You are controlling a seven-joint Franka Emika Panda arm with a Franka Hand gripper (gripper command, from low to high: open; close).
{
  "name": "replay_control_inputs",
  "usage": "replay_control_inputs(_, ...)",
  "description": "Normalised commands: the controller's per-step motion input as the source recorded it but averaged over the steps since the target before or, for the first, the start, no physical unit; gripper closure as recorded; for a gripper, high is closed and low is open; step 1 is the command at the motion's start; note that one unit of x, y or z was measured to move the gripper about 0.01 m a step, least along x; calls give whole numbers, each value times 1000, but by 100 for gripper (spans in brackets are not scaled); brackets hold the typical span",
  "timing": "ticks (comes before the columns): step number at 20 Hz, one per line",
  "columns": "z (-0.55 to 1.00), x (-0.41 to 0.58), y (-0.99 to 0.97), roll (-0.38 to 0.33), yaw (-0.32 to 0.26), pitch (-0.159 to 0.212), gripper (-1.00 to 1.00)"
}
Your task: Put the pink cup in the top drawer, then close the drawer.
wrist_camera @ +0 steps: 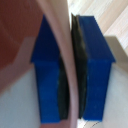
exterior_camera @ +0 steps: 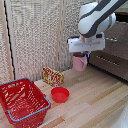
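My gripper (exterior_camera: 81, 54) hangs under the white block of the arm, above the wooden table. It is shut on the rim of the pink cup (exterior_camera: 79, 62), which it holds in the air, clear of the tabletop. In the wrist view the two blue fingers (wrist_camera: 95, 70) press on either side of the cup's thin pink wall (wrist_camera: 69, 60). The dark brown chest of drawers (exterior_camera: 112, 57) with silver bar handles stands at the exterior view's right, just beyond the cup. I cannot tell whether any drawer is open.
A red bowl (exterior_camera: 60, 94) sits on the table below and to the exterior view's left of the cup. A red plastic basket (exterior_camera: 22, 102) stands at the front left. A yellow-and-red box (exterior_camera: 53, 76) lies behind the bowl. A beige folding screen stands behind.
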Motion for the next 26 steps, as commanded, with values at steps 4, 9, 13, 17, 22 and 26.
replay_control_inputs(4, 605, 537, 205, 91, 0, 12, 100)
replay_control_inputs(9, 738, 537, 109, 89, 0, 90, 100)
replay_control_inputs(13, 729, 459, 36, 95, -12, 131, 100)
replay_control_inputs(17, 751, 451, -9, 97, -21, 121, 100)
replay_control_inputs(22, 846, 409, -171, 84, -25, 75, 100)
replay_control_inputs(26, 916, 380, -254, 66, -35, 55, 100)
